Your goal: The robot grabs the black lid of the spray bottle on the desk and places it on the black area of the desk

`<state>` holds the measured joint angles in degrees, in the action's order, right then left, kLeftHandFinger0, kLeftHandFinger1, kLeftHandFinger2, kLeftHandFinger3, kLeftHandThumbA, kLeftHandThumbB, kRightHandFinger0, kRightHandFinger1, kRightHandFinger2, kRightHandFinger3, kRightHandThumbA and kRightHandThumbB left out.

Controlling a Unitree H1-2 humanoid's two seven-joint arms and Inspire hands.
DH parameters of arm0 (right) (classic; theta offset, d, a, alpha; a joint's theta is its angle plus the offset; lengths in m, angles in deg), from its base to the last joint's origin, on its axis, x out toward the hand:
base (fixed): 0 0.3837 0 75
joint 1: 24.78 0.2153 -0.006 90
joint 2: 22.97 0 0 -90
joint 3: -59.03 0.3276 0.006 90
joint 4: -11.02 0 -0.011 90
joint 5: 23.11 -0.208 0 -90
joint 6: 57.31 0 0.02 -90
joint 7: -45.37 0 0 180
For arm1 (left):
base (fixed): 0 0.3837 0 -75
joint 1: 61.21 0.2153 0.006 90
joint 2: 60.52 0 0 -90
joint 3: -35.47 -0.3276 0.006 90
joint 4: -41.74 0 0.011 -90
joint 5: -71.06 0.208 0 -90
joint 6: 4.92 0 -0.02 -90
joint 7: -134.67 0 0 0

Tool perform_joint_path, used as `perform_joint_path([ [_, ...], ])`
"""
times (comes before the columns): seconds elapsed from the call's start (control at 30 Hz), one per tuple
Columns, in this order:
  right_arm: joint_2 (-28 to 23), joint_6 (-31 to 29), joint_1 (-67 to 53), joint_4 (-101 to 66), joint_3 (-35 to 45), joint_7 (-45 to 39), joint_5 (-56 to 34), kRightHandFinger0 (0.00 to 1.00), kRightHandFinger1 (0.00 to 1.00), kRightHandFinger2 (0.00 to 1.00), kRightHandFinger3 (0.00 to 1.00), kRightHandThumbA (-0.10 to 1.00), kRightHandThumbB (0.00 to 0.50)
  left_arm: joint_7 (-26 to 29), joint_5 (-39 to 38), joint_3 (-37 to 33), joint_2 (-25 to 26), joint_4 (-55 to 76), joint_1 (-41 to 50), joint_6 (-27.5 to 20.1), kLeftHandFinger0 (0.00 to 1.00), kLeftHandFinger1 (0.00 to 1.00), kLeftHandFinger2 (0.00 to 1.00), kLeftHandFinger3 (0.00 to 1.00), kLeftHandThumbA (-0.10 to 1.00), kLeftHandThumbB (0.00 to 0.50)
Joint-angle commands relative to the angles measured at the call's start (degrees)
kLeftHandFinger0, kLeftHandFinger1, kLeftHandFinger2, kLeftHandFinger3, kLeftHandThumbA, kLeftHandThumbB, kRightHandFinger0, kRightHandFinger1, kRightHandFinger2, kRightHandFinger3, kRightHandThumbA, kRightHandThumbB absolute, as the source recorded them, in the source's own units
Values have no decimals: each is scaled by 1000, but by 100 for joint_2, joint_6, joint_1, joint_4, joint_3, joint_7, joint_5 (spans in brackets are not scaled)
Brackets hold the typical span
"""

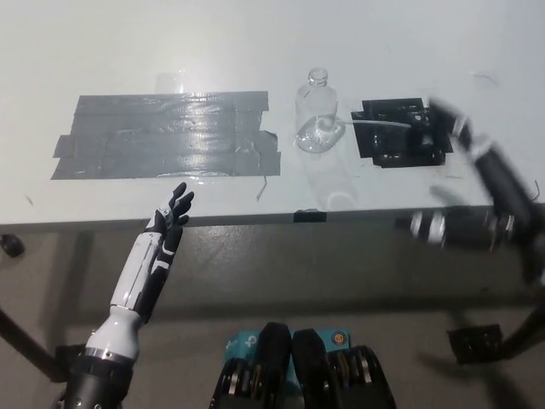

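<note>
Head view: black lid [423, 129] lies on black area [400, 132] of counter [255, 51], tube toward uncapped bottle [316, 111]. Right hand [464, 223] blurred at counter edge, fingers unreadable. Left hand [162, 243] low, fingers apart, empty.

No text, label, brand, number or sign can be read anywhere in the head view. The clear spray bottle [316, 113] carries no readable label, and the grey tape patch [166, 135] and black area [400, 133] on the surface [255, 43] bear no markings.
</note>
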<state>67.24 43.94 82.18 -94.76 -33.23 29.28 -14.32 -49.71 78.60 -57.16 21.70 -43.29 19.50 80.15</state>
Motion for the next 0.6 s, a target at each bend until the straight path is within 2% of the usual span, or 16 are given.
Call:
perform_joint_path([
  [0.0,174,-1062,-316,111,-15,279,-183,1000,1000,1000,1000,1000,351,7,9,7,72,62,0,-225,1000,1000,1000,1000,1000,151],
  [0.13,250,-1327,-557,518,-37,260,-157,1000,1000,1000,1000,1000,338,10,5,-4,49,111,158,-189,1000,1000,1000,1000,1000,145],
  [0.3,249,-1344,-686,641,-106,282,3,1000,1000,1000,1000,1000,343,28,33,-8,49,118,325,-285,1000,1000,1000,1000,1000,126],
  [0.57,244,-1427,-883,709,-258,329,177,1000,1000,1000,1000,1000,346,15,-8,-8,30,139,540,-259,1000,1000,1000,1000,1000,127],
])
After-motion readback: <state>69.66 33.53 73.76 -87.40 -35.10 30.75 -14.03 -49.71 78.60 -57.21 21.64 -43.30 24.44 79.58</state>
